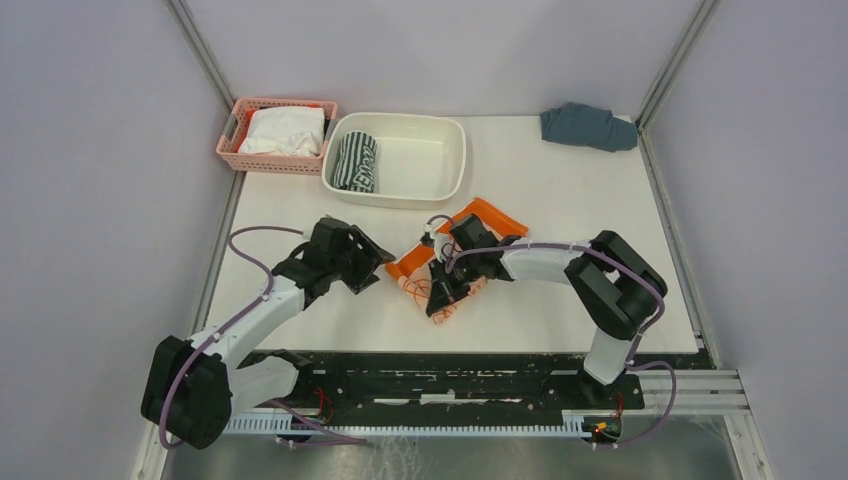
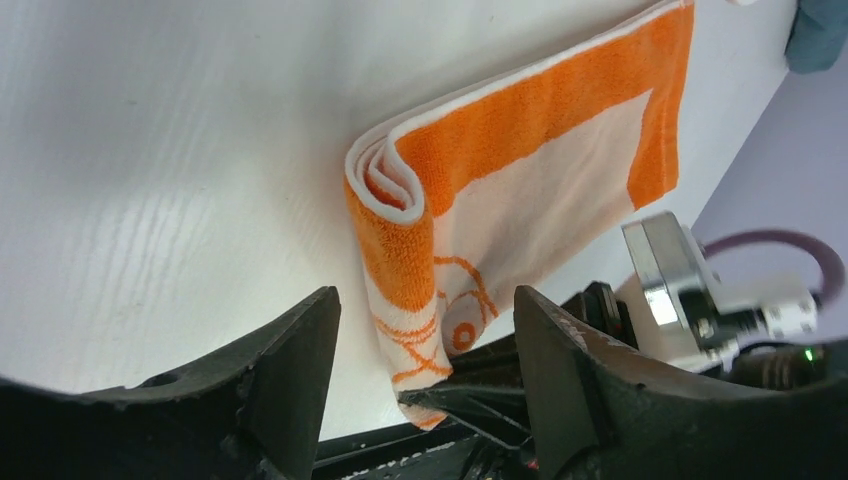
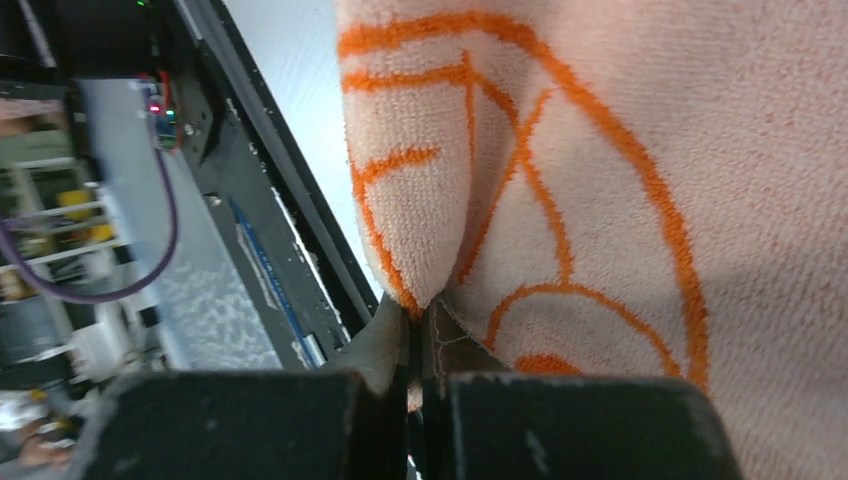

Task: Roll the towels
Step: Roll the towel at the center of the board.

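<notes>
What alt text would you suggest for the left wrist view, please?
An orange towel with a peach centre, one end folded, lies on the white table, framed by the open jaws of the left gripper. The right gripper clamps its near end.

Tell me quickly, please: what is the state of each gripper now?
Left gripper: open, holding nothing.
Right gripper: closed on the orange towel.

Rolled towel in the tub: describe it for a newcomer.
Find the white tub at the table's far edge, beside the pink basket. The rolled towel lies at its left end. Its dark green-and-white stripes differ from the basket's plain white cloth.
</notes>
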Tool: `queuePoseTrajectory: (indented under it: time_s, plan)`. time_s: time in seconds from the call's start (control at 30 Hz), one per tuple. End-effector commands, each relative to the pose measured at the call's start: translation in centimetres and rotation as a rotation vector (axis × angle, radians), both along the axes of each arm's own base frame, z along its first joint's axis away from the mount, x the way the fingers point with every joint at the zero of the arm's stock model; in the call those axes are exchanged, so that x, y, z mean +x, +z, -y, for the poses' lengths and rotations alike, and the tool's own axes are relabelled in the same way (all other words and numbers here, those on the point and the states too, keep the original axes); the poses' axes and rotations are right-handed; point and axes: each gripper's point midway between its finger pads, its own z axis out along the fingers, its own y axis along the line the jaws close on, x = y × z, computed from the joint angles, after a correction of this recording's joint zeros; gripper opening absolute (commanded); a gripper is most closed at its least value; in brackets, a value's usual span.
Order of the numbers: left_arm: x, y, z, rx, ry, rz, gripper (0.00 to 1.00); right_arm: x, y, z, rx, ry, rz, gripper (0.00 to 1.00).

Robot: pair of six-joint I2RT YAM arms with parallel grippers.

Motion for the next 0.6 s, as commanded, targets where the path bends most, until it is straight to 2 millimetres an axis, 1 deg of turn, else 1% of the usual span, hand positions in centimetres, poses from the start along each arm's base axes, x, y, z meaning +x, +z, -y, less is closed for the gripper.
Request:
queuePoseTrajectory:
  time_s: [0.0,0.13,0.23,0.3,0.4,0.57]
  plan:
    - [-1.2,-0.2,-0.2,0.007,-0.105,0.059,0.72,-1.0,1.2,-1.1,0.207,0.033,-0.215,0.01]
    - [-2.8,-1.7,0.5,-0.037,-0.165,0.024,0.72,0.1,-0.2,-0.4,0.243,-0.026,-0.312,0.02]
    - [-3.5,-2.5,0.9,-0.058,-0.19,0.008,0.71,0.6,-1.1,0.0,0.261,-0.052,-0.365,0.02]
    - [-3.5,-2.7,0.9,-0.059,-0.196,0.009,0.71,1.0,-2.0,0.4,0.248,-0.078,-0.402,0.01]
    - [-3.2,-2.7,1.2,-0.063,-0.213,0.015,0.7,1.3,-2.8,1.0,0.238,-0.095,-0.436,0.01]
    - [-2.5,-3.6,1.5,-0.049,-0.219,-0.012,0.7,1.1,-3.6,1.6,0.2,-0.087,-0.452,0.01]
